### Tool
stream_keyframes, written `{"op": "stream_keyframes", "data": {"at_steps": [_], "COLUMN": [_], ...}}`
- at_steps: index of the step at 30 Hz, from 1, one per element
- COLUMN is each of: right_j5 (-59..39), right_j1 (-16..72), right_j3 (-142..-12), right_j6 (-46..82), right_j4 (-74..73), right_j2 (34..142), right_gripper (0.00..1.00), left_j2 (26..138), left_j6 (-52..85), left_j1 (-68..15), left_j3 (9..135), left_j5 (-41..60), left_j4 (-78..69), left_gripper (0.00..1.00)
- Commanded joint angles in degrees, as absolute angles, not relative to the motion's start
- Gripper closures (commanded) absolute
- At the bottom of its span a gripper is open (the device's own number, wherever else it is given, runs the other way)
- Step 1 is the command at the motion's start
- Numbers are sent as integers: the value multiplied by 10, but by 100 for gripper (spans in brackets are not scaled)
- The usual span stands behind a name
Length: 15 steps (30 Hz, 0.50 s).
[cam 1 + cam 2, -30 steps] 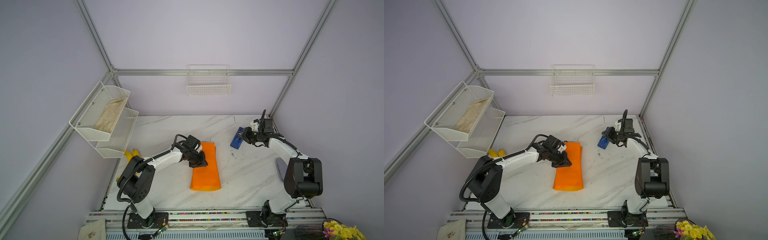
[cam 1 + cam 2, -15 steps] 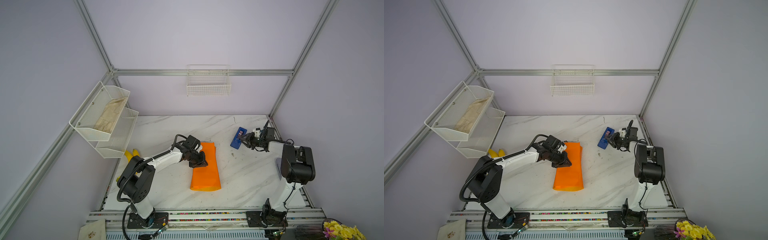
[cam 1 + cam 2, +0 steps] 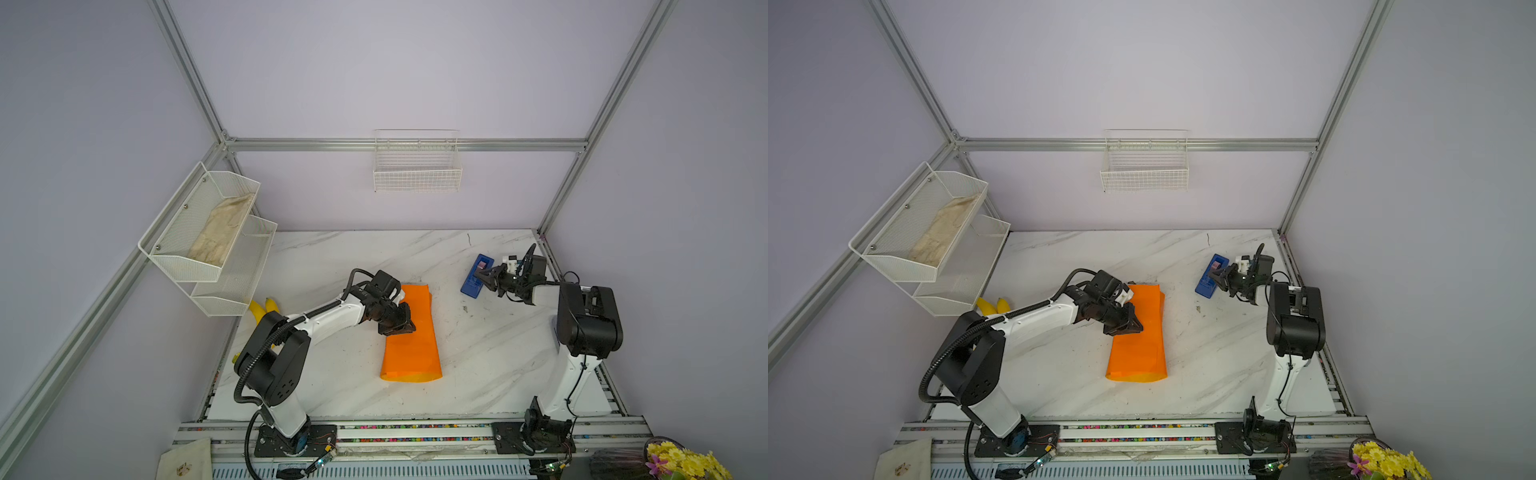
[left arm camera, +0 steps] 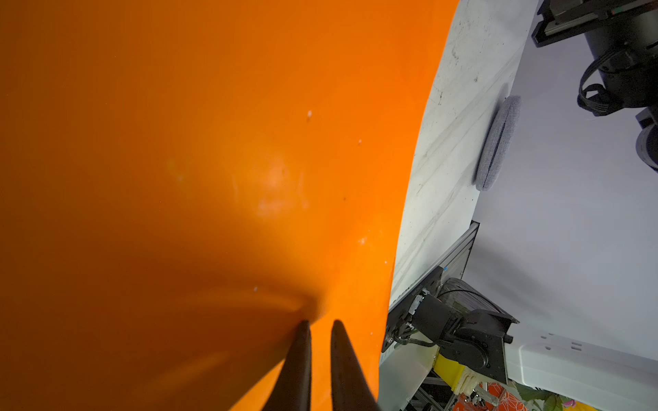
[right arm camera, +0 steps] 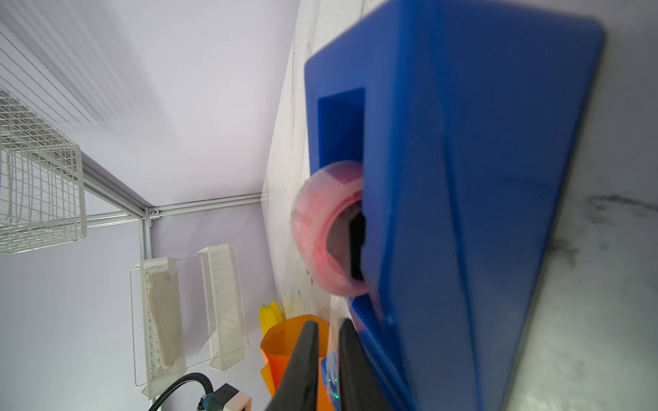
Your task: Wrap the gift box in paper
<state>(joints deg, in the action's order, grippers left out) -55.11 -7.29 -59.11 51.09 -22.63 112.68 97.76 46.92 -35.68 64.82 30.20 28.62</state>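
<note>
The left gripper [image 4: 319, 323] has its fingers almost together, tips pressing down on the paper [image 4: 213, 160]. In both top views the paper lies as one long folded orange tube in the middle of the table [image 3: 332, 257]. The gift box is out of sight.

The right gripper [image 5: 327, 325], fingers likewise nearly closed, sits at the end of the single blue tape dispenser [image 5: 480, 178]. Blur hides whether tape is pinched. Its pink tape roll [image 5: 320, 227] shows plainly only in the right wrist view. The left wrist view shows a grey round pad [image 4: 496, 142] at the table's edge.

A two-tier mesh shelf [image 3: 199, 266] holds one beige cloth [image 3: 220, 232] in its upper tier. One wire basket [image 3: 1144, 174] hangs on the back wall. Two bananas [image 3: 262, 308] lie below the shelf.
</note>
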Motion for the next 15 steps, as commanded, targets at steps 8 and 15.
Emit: {"op": "stream_keyframes", "data": {"at_steps": [8, 15], "right_j5": [-558, -550], "right_j1": [-60, -36], "right_j3": [-588, -583], "right_j6": [498, 480], "right_j4": [-190, -135], "right_j2": [1089, 1033], "right_gripper": [100, 100], "left_j2": [1009, 1005], "left_j6": [463, 464], "left_j1": [-361, -362], "left_j3": [608, 607], "left_j5": [252, 251], "left_j4": [337, 337], "left_gripper": [86, 86]}}
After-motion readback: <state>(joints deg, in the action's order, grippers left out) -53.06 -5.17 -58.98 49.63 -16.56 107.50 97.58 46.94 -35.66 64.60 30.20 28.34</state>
